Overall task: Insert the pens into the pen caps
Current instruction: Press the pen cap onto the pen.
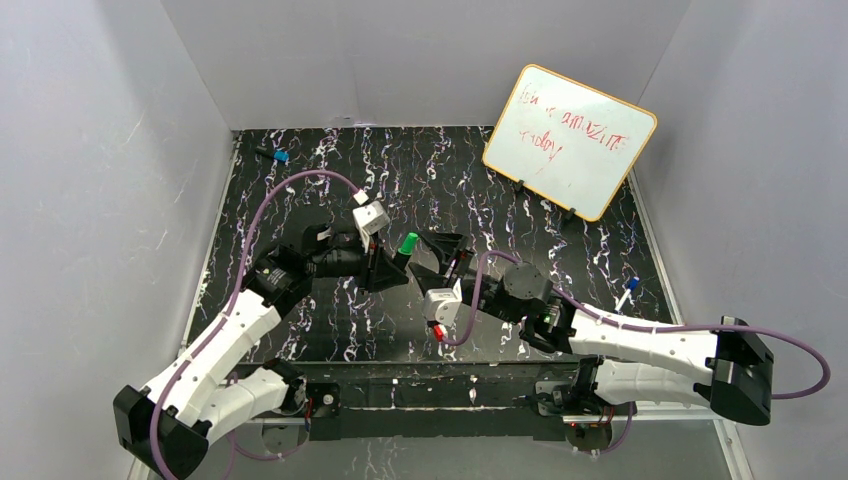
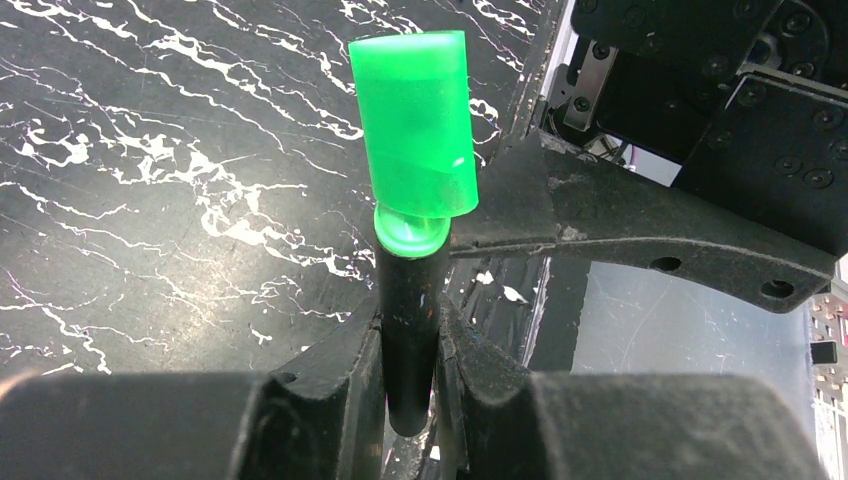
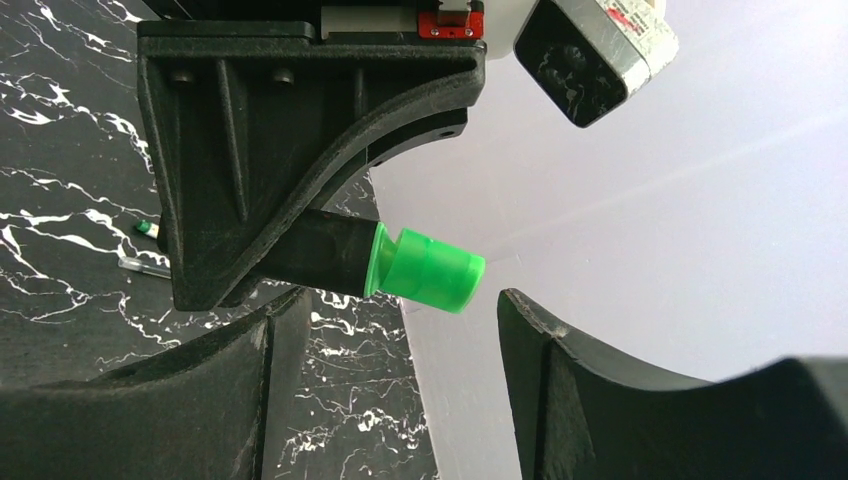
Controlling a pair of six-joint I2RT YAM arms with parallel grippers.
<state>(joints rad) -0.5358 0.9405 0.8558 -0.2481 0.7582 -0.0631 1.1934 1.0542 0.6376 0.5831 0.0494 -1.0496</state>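
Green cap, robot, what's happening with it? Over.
Left end effector shut on black marker. Green cap on its tip, slightly tilted. Right end effector open near cap, not touching. Nothing blocking.

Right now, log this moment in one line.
left jaws: shut on black marker | green cap: on marker's tip | right jaws: open, clear of cap
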